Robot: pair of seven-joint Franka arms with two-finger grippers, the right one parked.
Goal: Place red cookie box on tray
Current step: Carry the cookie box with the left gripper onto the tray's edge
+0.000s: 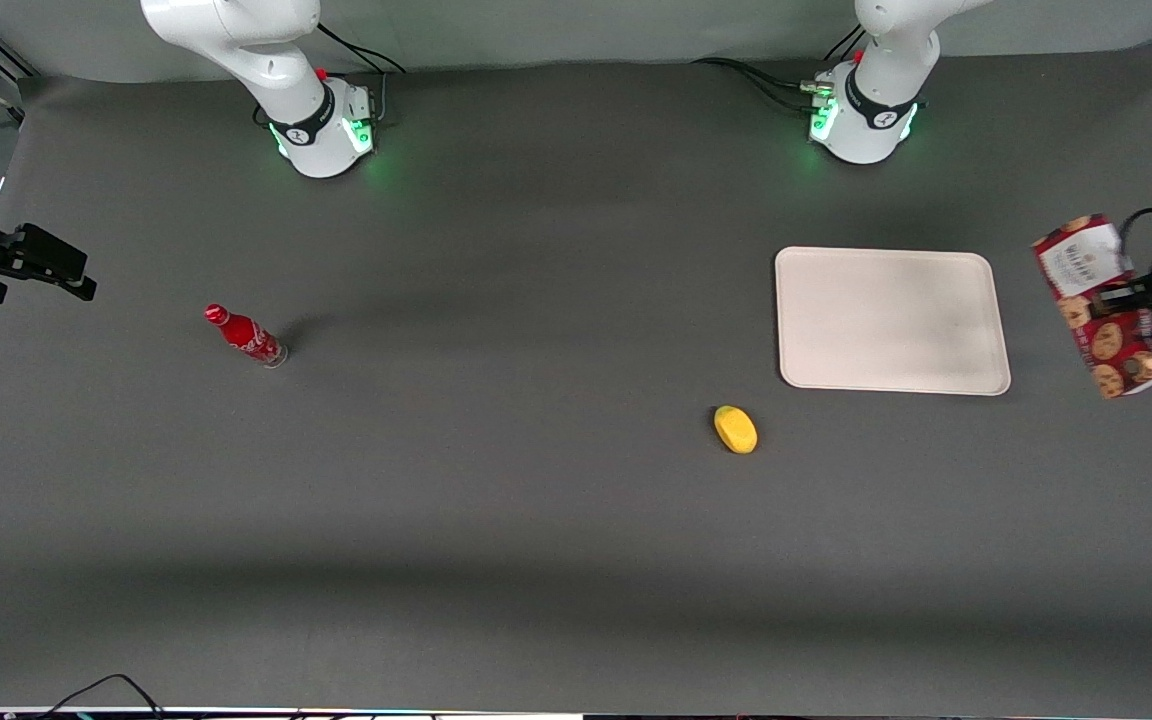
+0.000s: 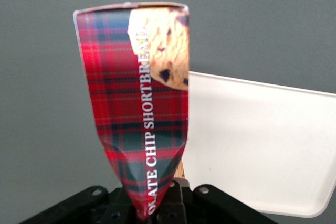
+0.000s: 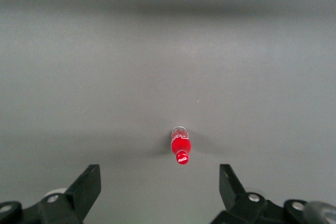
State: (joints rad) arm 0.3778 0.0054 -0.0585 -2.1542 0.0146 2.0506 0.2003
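Left wrist view alone shows the gripper (image 2: 157, 203) pinching the red cookie box (image 2: 142, 103), crumpled at the grasp, above the counter (image 2: 42, 129) just beside the tray (image 2: 252, 145). Front view adds the box (image 1: 1101, 305) aloft past the empty tray's (image 1: 891, 320) three-o'clock edge, a yellow object (image 1: 735, 429) at its seven o'clock, and a red bottle (image 1: 245, 335) toward the parked arm's end.

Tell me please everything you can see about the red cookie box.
The red cookie box is a long carton in dark-red plaid, printed with chocolate-chip cookies and the words "chip shortbread", with a white label at one end. It looks like thin cardboard, dented where it is pinched. The gripper is shut on it and holds it tilted in the air, beside the tray, toward the working arm's end of the table. Nothing else touches it.
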